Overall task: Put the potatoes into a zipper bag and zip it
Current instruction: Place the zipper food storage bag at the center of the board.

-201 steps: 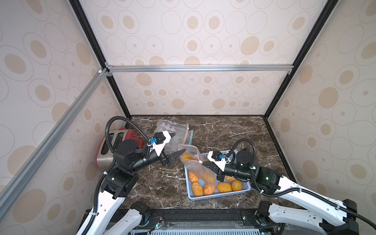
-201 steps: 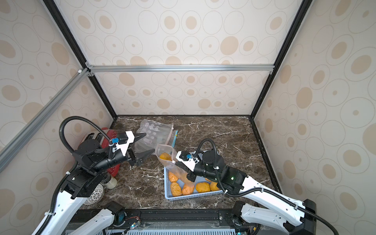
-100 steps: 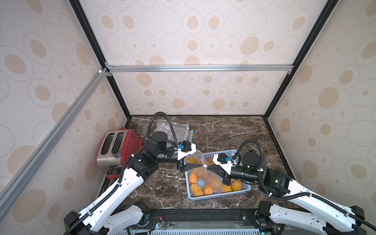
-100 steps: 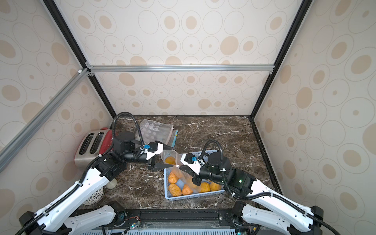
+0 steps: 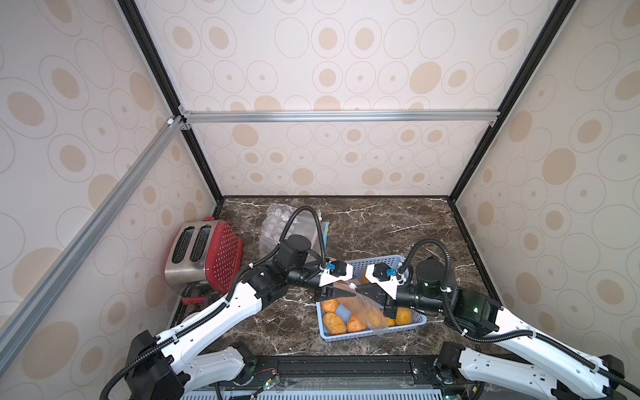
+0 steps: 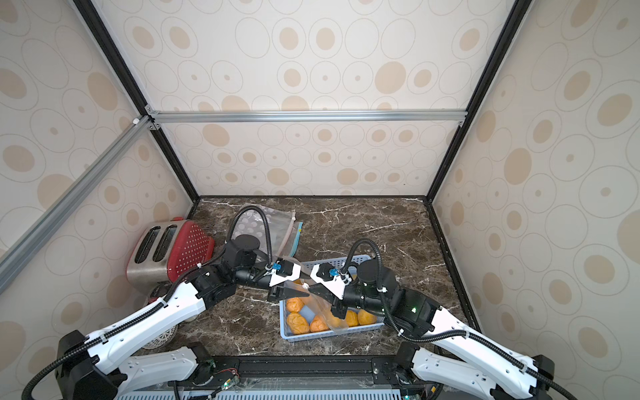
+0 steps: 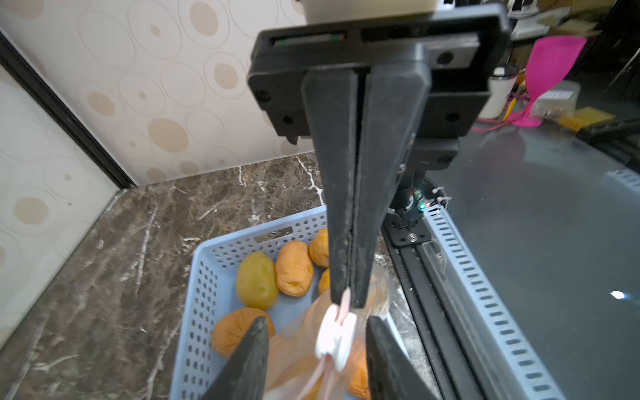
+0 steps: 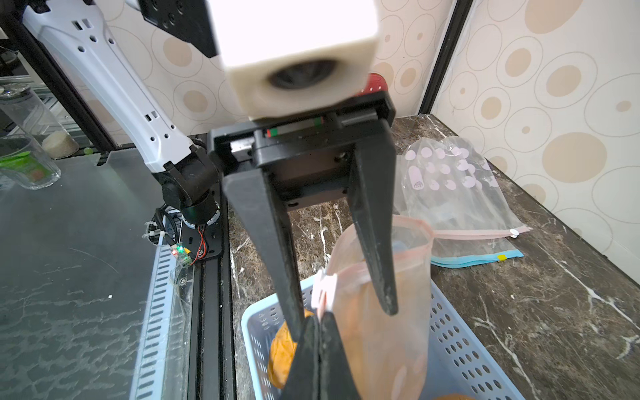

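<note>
My right gripper (image 8: 318, 317) is pinching the zipper bag (image 8: 381, 332) by the end of its pink zip strip. Its jaws are pressed fully together, and it is holding the bag hanging over the blue basket (image 7: 207, 277). My left gripper (image 7: 317, 322) is standing partly open. Its fingers are straddling the white slider (image 7: 335, 336) without touching it, and it is meeting the right gripper almost tip to tip in both top views. Past the slider the bag's mouth is gaping.

The potatoes (image 7: 294, 268) are lying partly loose in the basket below both grippers and partly inside the bag. In the left wrist view I am counting five loose ones: four orange, plus one yellowish-green potato (image 7: 257, 285). I am also seeing one basket, two spare bags (image 8: 450, 180) lying flat on the marble table (image 5: 381, 221), and one toaster (image 5: 204, 252) on my left.

The potatoes inside the bag are showing only as orange blurs, so I cannot count them. Two loose ones are sitting partly behind my right fingers. The right wrist view is cutting off the bag's bottom. I cannot tell whether one left finger is inside the mouth or in front of it.
</note>
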Controlling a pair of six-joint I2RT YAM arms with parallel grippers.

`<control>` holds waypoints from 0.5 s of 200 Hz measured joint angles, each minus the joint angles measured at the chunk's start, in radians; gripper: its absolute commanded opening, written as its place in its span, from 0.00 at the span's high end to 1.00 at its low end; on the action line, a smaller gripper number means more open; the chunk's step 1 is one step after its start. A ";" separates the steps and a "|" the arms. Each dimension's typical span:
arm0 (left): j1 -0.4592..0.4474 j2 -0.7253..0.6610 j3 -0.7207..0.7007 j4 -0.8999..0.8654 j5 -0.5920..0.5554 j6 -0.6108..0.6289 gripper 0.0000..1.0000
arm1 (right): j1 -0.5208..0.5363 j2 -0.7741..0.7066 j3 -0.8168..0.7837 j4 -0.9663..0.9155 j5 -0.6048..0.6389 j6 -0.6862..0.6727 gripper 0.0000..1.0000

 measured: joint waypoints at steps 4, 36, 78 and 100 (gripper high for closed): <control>0.000 0.000 0.000 -0.002 -0.004 0.002 0.69 | 0.000 -0.002 0.000 -0.004 -0.001 0.000 1.00; -0.007 -0.018 -0.015 -0.003 -0.031 0.000 0.78 | 0.000 -0.014 0.000 -0.022 0.000 -0.001 1.00; -0.012 -0.080 -0.064 0.006 -0.074 -0.011 1.00 | 0.000 -0.024 0.000 -0.044 0.002 -0.002 1.00; -0.017 -0.088 -0.068 0.018 -0.095 -0.023 1.00 | 0.000 -0.025 0.000 -0.043 0.006 -0.002 1.00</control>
